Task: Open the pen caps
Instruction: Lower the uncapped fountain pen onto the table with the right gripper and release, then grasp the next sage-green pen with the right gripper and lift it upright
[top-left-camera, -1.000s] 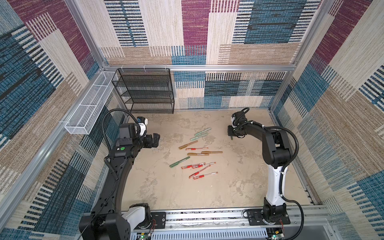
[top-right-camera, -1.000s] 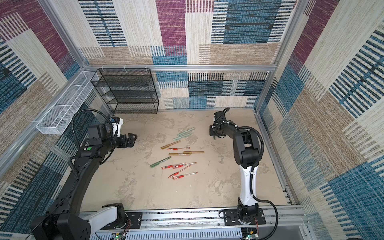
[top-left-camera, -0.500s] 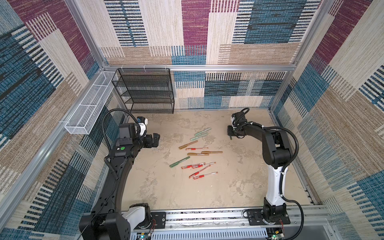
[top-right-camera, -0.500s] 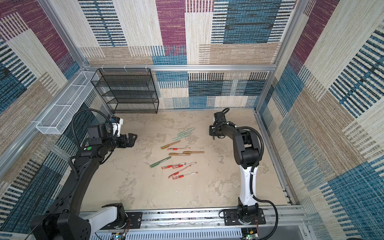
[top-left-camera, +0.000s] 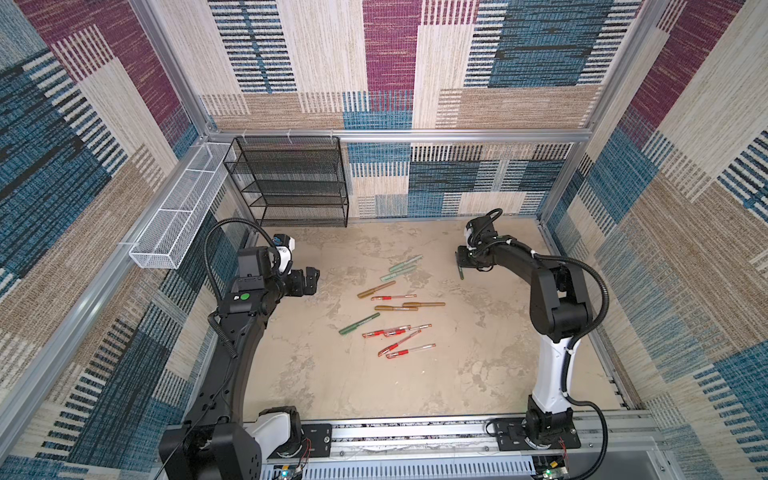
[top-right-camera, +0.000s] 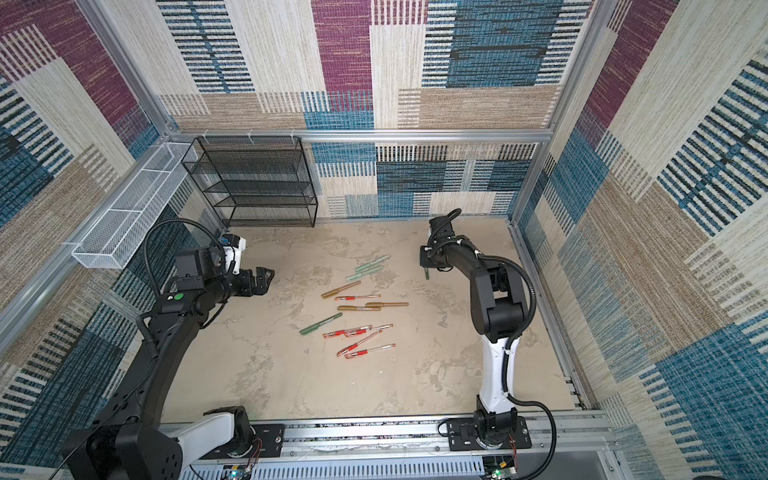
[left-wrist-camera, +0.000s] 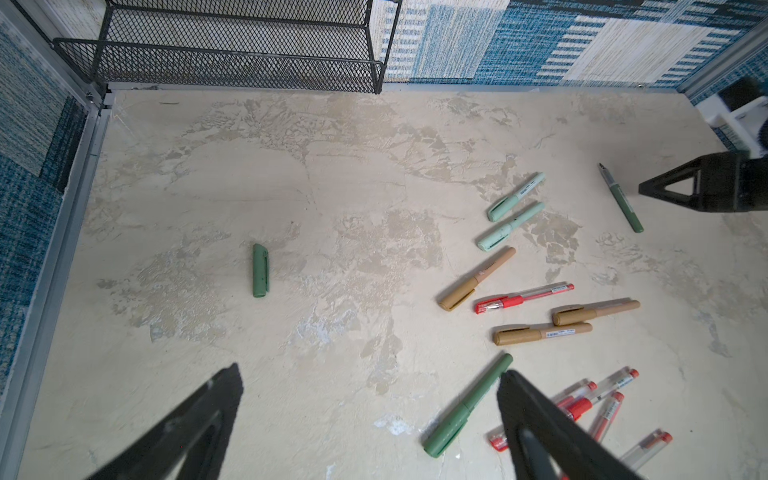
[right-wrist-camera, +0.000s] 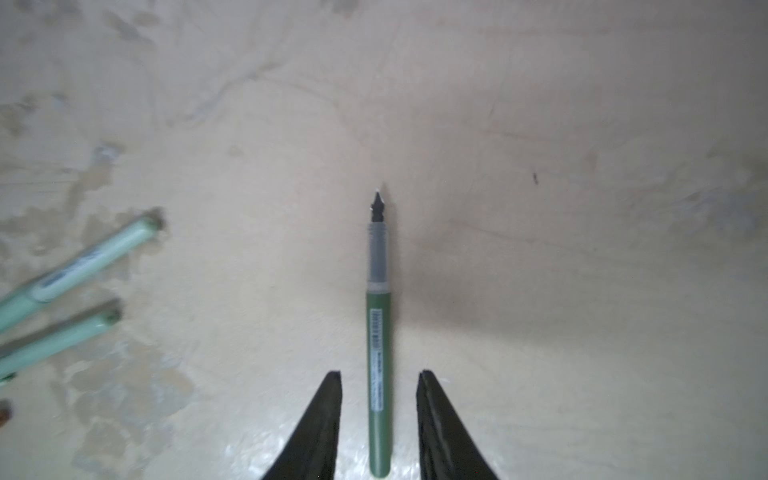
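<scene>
Pen caps (left-wrist-camera: 512, 336) remain seated on the pens scattered mid-counter; one loose green cap (left-wrist-camera: 260, 270) lies alone on the counter (top-left-camera: 415, 382), well apart from that group and seen only in the left wrist view.

Right hand (right-wrist-camera: 379, 374): fingers apart, low over the counter. A green pen body (right-wrist-camera: 379, 353), uncapped with its dark pointed tip exposed, lies flat between them. A gap shows on either side, so neither finger touches it. In both top views this hand (top-left-camera: 462, 259) sits toward the far right of the counter, with the pen body (top-right-camera: 426, 273) projecting from beneath it.

Left hand (left-wrist-camera: 370, 372): fingers spread wide, holding nothing, raised above the counter's left side (top-left-camera: 309, 279).

Between the two hands lie the capped pens:
- Two mint pens (left-wrist-camera: 516, 197) lie side by side, nearest the right hand.
- Three gold pens (left-wrist-camera: 542, 332) follow, with a single red pen (left-wrist-camera: 524, 298) among them.
- A dark green pen (left-wrist-camera: 467, 405) lies closest to the left hand.
- A cluster of red pens (top-left-camera: 399, 338) lies toward the counter's front, some overlapping.

A black mesh rack (top-left-camera: 291, 183) stands against the back wall at far left.
</scene>
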